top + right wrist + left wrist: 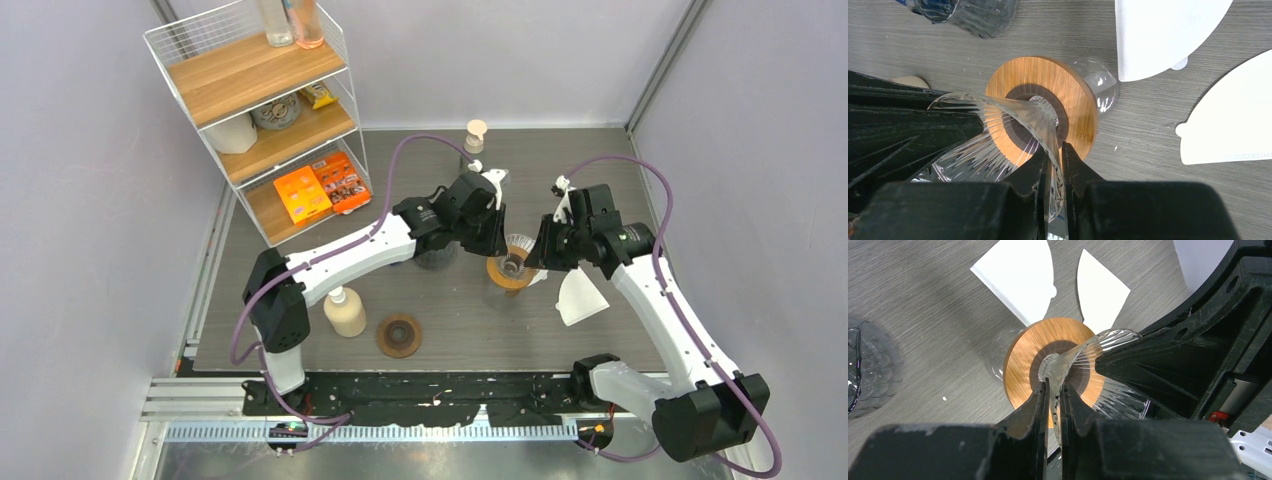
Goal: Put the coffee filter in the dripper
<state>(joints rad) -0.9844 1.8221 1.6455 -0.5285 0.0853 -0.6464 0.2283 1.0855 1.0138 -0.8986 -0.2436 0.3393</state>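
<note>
**Both grippers pinched on the dripper, filters flat on the worktop**

At the left gripper (1054, 407): fingers closed to a thin slit, pinching the ribbed glass wall of the dripper (1113, 340). At the right gripper (1055, 172): the same narrow pinch, on the glass rim from the opposite side. Around the dripper's neck, a wooden collar (1048, 80); it is up off the worktop. Just beside the dripper, toward the right edge of the worktop: first coffee filter (1163, 35) and second coffee filter (1233, 115), white, flat on the surface, near each other, clear of both grippers. Near the worktop's middle, under the left arm, a glass vessel (973, 15). Toward the near edge, left of centre: a cream-filled bottle (345, 312) and a brown disc (399, 335) side by side. In the far left corner, a wire shelf (250, 75)
</note>
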